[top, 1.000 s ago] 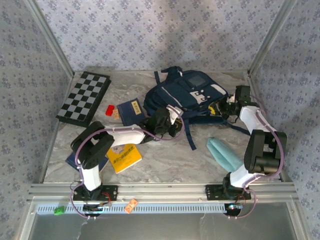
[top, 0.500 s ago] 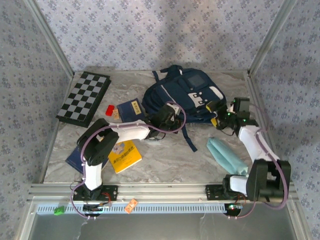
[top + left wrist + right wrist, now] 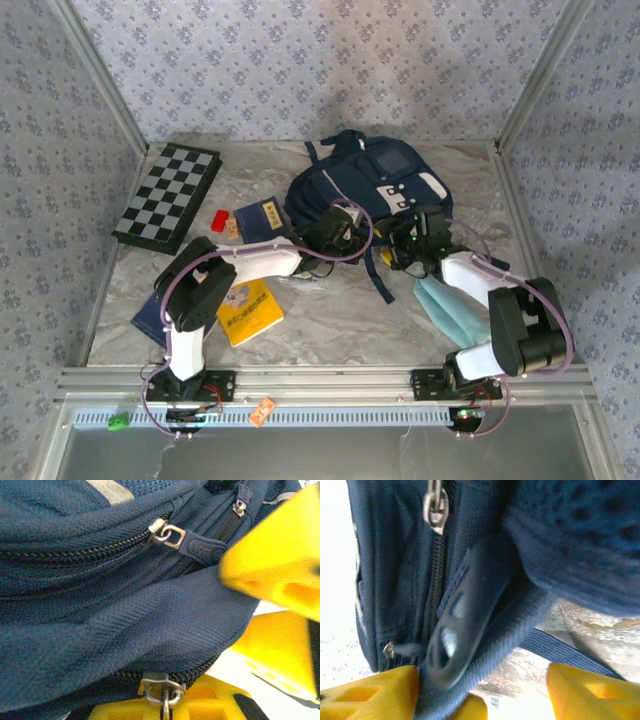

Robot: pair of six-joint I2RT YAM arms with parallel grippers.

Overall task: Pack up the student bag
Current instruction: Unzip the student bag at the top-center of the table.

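Two grippers are shown at the near edge of the large navy blue fabric student bag (image 3: 380, 180). The left gripper (image 3: 335, 233) is closed, its yellow fingertips pressed against the bag's lower seam. A small metal zip pull (image 3: 162, 694) sits right at them; whether it is pinched cannot be told. The right gripper (image 3: 408, 250) is spread wide, and nothing is clasped. A dark padded strap (image 3: 470, 645) of the bag lies between its yellow fingers, against one of them. The bag itself is laid at the middle rear of the grey marbled table (image 3: 330, 345). A pale blue flat pouch (image 3: 455, 308) is seen near its right front corner.
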